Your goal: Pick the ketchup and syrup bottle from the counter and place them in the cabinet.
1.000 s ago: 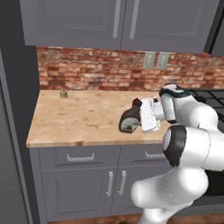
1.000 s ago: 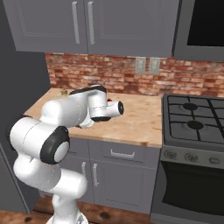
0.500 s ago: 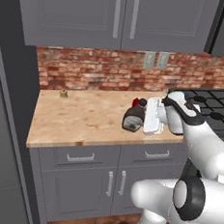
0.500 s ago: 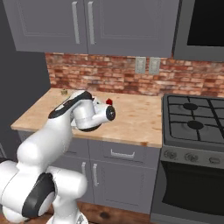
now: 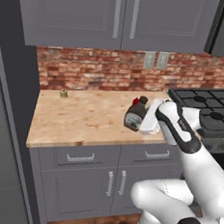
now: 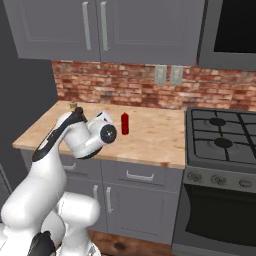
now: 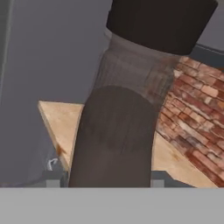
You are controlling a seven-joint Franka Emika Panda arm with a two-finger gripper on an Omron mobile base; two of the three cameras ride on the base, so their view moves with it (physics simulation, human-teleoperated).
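Above the counter [image 5: 84, 118], the syrup bottle [image 5: 134, 116] is held tilted in the gripper [image 5: 149, 121], with the ketchup [image 6: 125, 123] just behind it toward the brick wall [image 5: 98, 71], the stove [image 5: 209, 106] to the right and wall cabinets [image 5: 118, 15] above.

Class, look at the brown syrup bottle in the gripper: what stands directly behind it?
Behind the syrup bottle, the left base view shows a sliver of the red ketchup; the rest is covered. The right base view shows the ketchup upright on the counter.
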